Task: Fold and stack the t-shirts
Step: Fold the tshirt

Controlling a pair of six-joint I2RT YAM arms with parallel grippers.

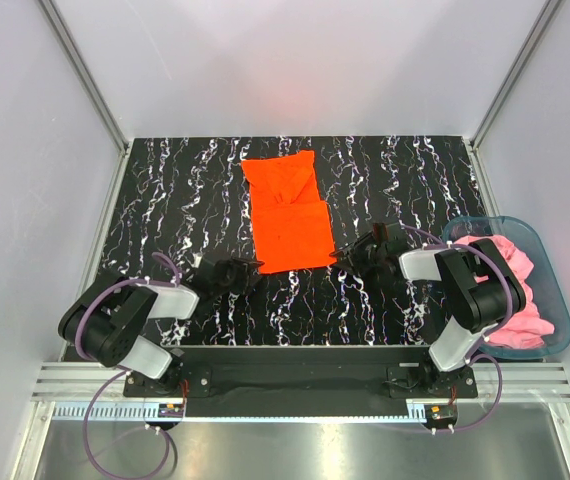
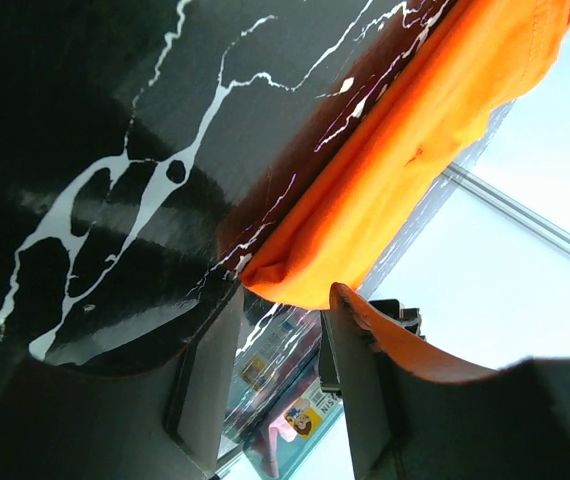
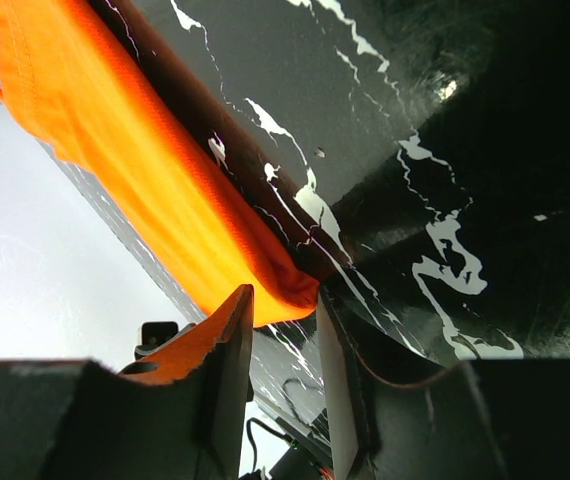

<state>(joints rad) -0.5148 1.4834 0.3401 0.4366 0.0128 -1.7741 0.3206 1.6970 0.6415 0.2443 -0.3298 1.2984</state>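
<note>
Shirt corners are my business here. From above, the orange-red t-shirt lies mid-table on the black marbled table, its lower half doubled into a neat rectangle and the upper part reaching toward the far edge. My left gripper sits at the near left corner of that rectangle and my right gripper at the near right corner. The pink t-shirt waits crumpled in the teal bin off to my right, untouched.

From my left wrist, my fingers stand spread and low over the table, with the folded corner lying right at their mouth, not yet pinched. The inner finger is tinged orange; I cannot tell whether that is cloth or reflection.

From my right wrist it is the mirror picture: jaws spread, the rounded corner just ahead of the gap, nothing clamped.

To do this well, I judge that both sides should slide the lower finger under every layer, close together, then lift evenly and carry the edge away from me so the fold lands square.
</note>
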